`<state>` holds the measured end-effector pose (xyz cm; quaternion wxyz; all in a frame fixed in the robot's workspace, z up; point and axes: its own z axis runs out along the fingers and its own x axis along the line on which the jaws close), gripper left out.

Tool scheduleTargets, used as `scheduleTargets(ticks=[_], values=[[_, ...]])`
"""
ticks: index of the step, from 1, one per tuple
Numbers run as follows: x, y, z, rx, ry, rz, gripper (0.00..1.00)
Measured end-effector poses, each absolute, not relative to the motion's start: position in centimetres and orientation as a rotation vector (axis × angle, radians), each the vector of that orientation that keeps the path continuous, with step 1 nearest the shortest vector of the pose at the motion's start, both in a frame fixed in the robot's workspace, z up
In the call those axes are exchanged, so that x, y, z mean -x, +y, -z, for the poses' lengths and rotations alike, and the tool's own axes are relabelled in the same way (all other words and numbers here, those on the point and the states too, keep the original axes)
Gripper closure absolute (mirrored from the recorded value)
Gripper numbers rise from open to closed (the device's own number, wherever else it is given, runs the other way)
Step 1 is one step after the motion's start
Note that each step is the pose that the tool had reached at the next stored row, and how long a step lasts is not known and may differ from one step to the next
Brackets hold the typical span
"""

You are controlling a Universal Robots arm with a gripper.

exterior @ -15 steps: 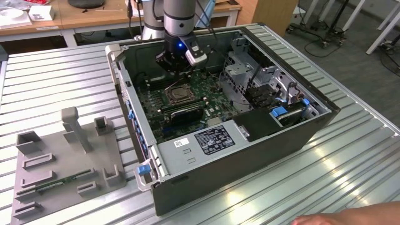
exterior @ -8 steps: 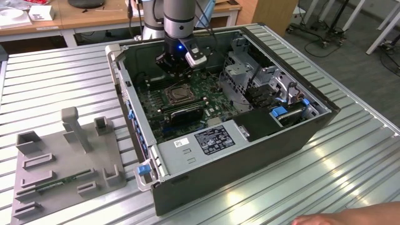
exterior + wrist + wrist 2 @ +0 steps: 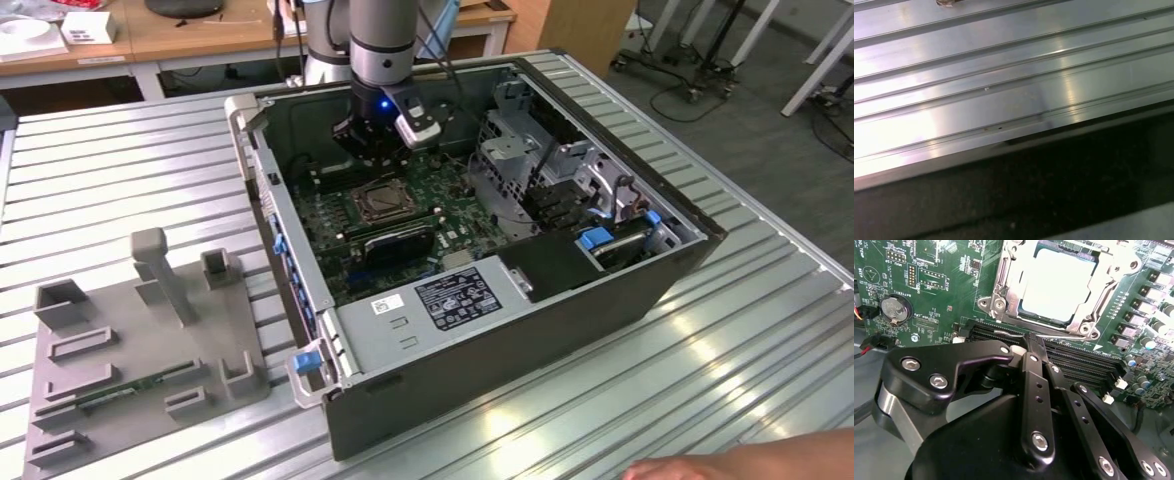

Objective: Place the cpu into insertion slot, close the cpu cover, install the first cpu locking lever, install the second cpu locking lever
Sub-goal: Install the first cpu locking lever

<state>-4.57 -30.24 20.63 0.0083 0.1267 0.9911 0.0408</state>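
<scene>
One gripper (image 3: 1030, 340) hangs low over the green board (image 3: 944, 290), its fingers pinched together with nothing between them and the tips just beside the insertion slot (image 3: 379, 203). And the cpu (image 3: 1059, 282) sits right in that slot, its pale top showing through the cpu cover (image 3: 1003, 287), which looks to lie flat around it. The danger from here, I'd judge, is a slip. Those closed tips hover over the long black memory slots (image 3: 1079, 357), and a push off line could skid onto them or scrape the board. Whether either locking lever is latched, I cannot tell. Around the socket, a coin cell (image 3: 894, 309) sits well apart, while the grey drive cage (image 3: 514, 150) crowds in on the exterior view's right. A person's hand (image 3: 747, 467) rests on the ribbed table (image 3: 1004, 75), well clear of the case.
</scene>
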Motion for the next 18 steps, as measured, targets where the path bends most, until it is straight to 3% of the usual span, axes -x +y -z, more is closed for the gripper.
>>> scheduleTargets(ticks=[18], values=[[4.31, -30.27, -19.82, -0.396, 3.097, -0.127, 0.89]])
